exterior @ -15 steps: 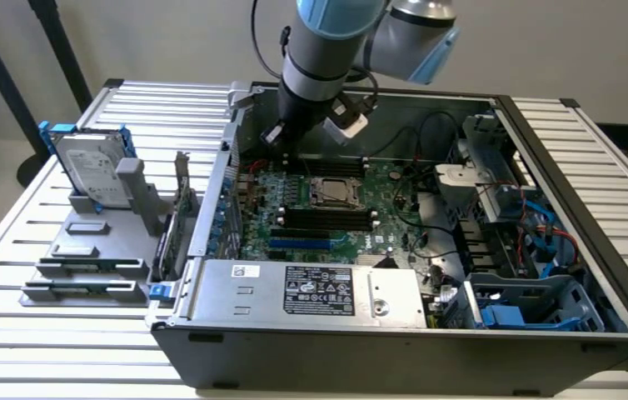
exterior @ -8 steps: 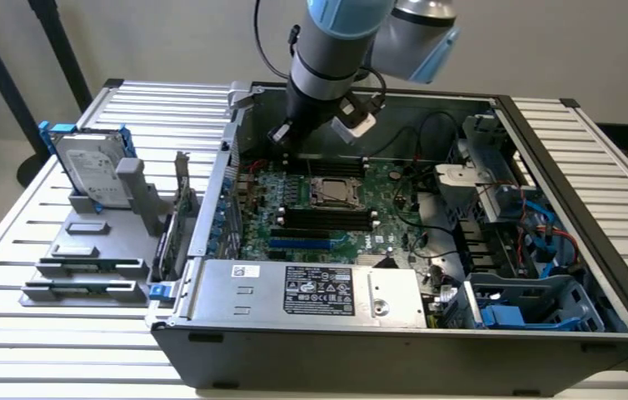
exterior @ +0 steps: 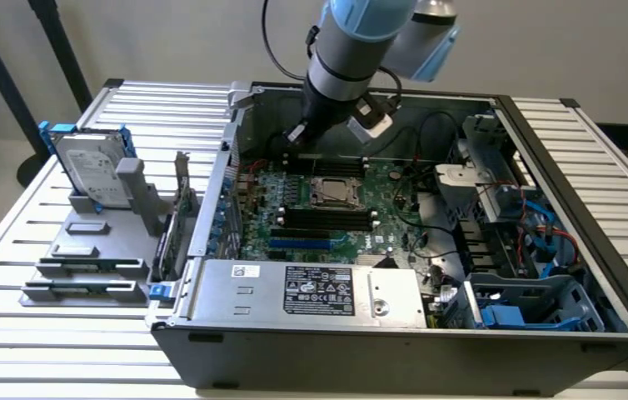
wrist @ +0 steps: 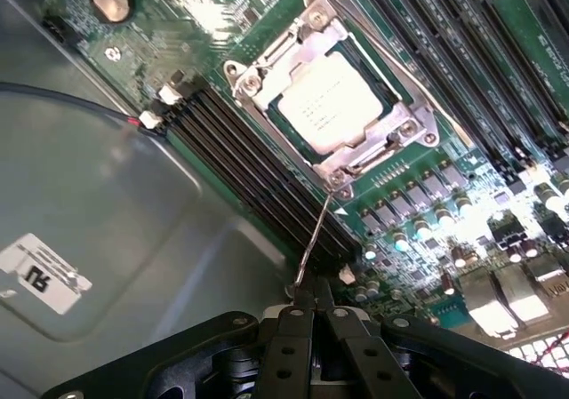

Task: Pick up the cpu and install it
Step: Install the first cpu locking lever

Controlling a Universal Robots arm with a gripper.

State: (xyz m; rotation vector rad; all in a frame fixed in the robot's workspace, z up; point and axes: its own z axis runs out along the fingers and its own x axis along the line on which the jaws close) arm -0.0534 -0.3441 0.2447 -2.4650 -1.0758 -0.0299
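Note:
The cpu (wrist: 331,106) is a small square chip with a silvery top. It lies flat in the motherboard socket, with a metal retaining frame (wrist: 252,72) around it. In the exterior view the cpu (exterior: 332,191) sits mid-board inside the open computer case (exterior: 403,350). A thin wire socket lever (wrist: 313,235) runs from the frame's corner to my gripper (wrist: 311,315), whose fingers are shut together. Whether the lever's tip is pinched between them is unclear. My gripper (exterior: 295,133) hangs over the board's rear, just behind the socket.
Black memory slots (wrist: 258,172) flank the socket. A grey power supply (exterior: 308,292) fills the case front, and a blue drive cage (exterior: 525,308) with cables stands at the exterior view's right. Outside the case, a hard drive in a blue bracket (exterior: 90,171) and grey blocks (exterior: 87,267) rest on the slatted table.

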